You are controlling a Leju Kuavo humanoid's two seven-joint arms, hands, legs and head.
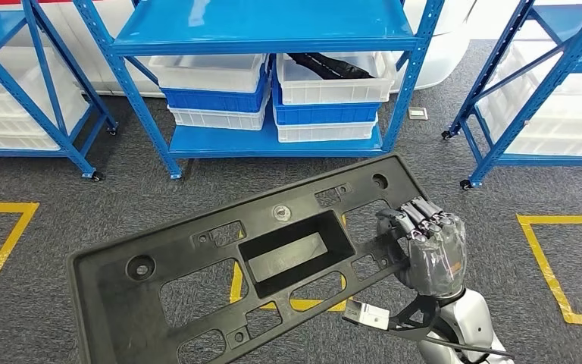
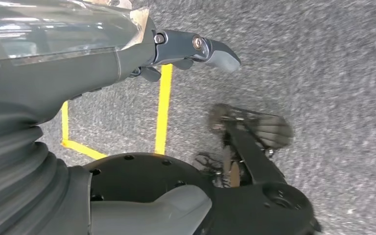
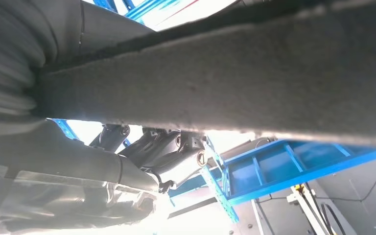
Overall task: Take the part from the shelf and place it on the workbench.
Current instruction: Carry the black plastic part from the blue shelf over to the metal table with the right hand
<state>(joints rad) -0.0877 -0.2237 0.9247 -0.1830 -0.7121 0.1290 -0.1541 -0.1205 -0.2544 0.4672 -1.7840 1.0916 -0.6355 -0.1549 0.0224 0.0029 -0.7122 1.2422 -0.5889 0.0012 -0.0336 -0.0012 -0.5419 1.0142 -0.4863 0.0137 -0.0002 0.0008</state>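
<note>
Your right hand (image 1: 430, 250) has its fingers (image 1: 417, 216) curled over the right end of the black part (image 1: 220, 265), gripping it, tilted, above the grey carpet (image 1: 500, 197). Your left hand (image 2: 186, 54) hangs over the floor; its fingers are spread. Blue shelf (image 1: 265, 34) stands ahead.
</note>
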